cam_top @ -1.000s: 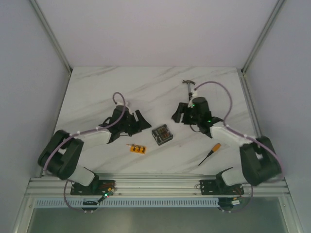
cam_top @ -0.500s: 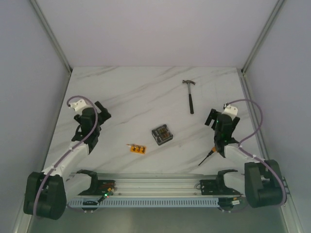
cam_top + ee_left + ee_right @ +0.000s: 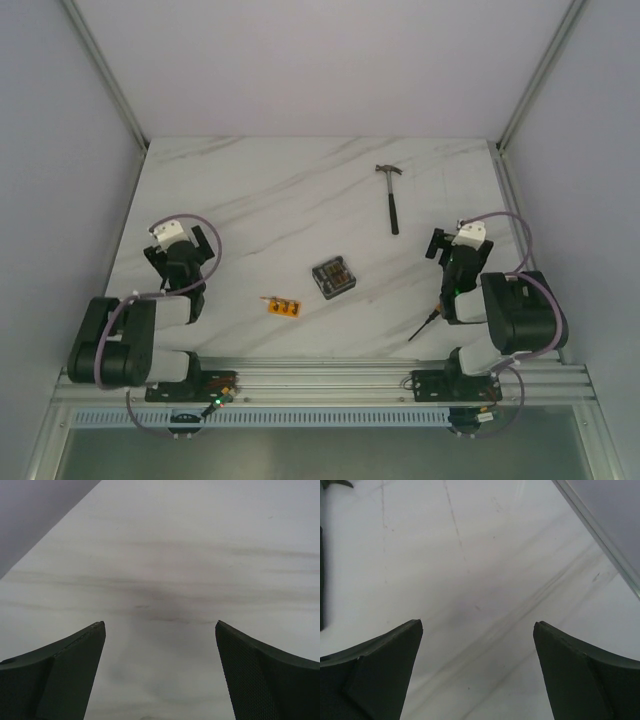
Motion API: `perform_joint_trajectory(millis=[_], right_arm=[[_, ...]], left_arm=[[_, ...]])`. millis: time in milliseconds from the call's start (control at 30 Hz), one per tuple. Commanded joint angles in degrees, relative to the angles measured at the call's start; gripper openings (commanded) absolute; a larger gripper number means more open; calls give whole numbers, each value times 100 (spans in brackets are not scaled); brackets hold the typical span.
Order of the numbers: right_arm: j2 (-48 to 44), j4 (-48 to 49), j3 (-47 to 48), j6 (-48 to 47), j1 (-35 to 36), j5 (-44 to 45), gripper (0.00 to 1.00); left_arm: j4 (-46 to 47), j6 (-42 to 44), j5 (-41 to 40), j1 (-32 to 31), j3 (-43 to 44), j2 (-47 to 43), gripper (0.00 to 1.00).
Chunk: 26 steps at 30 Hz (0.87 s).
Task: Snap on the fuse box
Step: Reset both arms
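The fuse box (image 3: 333, 276), a small black square box with orange fuses in its top, sits on the marble table (image 3: 300, 190) near the middle front. My left gripper (image 3: 182, 243) is far to its left, open and empty; its wrist view shows only bare table between the fingers (image 3: 160, 630). My right gripper (image 3: 447, 242) is to the box's right, open and empty, with bare table between its fingers (image 3: 477, 630). Neither gripper touches the box.
A small flat orange strip with dark dots (image 3: 282, 305) lies left of the box. A hammer (image 3: 391, 196) lies at the back right; its dark handle shows at the right wrist view's left edge (image 3: 321, 575). An orange-handled screwdriver (image 3: 432, 316) lies by the right arm.
Both arms have pulled back from the fuse box toward their own sides and folded in toward their bases. The fuse box has not moved.
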Motion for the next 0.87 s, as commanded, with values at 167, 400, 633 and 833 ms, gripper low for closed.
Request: perform_joint_trajectory(millis=[167,400,633,833], right_arm=[[-79,471,204,-33,-241,-612,100],[-79,495,196,-41,-246,-614,100],[-77,500,196,-40,-245,-614,100],[-78,505,196,-42,-245,-614,100]], left_arm=[[2753,1295,2027,111,-81,1310,100],[2422,1328,2148,107,7,1250,100],[2347,1349,2107,82,44,1264,100],[2356,1343,2107,83,37,1251,100]])
